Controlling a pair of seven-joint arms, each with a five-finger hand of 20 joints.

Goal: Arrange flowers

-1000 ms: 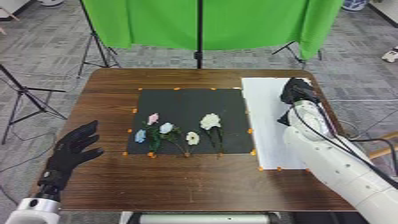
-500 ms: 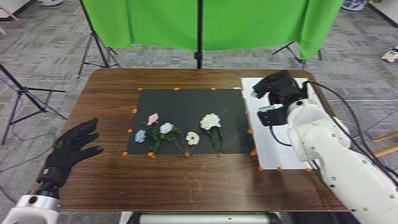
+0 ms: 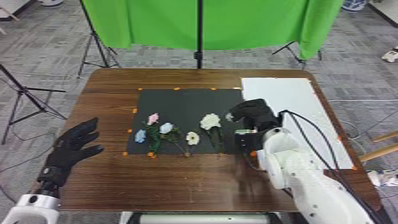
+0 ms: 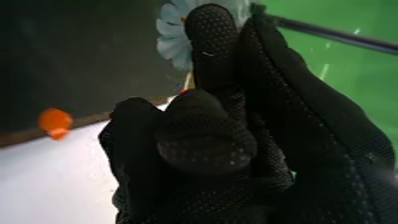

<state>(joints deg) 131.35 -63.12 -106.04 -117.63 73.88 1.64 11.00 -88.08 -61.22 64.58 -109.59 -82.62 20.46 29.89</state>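
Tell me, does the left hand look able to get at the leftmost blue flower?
Probably yes: the left hand is open, and nothing stands between it and the blue flower, though the pink flower lies close by and might get brushed.

Stretches under the right hand (image 3: pixel 258 115) as a brown wooden table (image 3: pixel 178 190). Bears a flat black square sheet (image 3: pixel 182 102) to that hand's left, a flat white rectangular sheet (image 3: pixel 289 95) to its right, and small orange markers (image 3: pixel 135 110).
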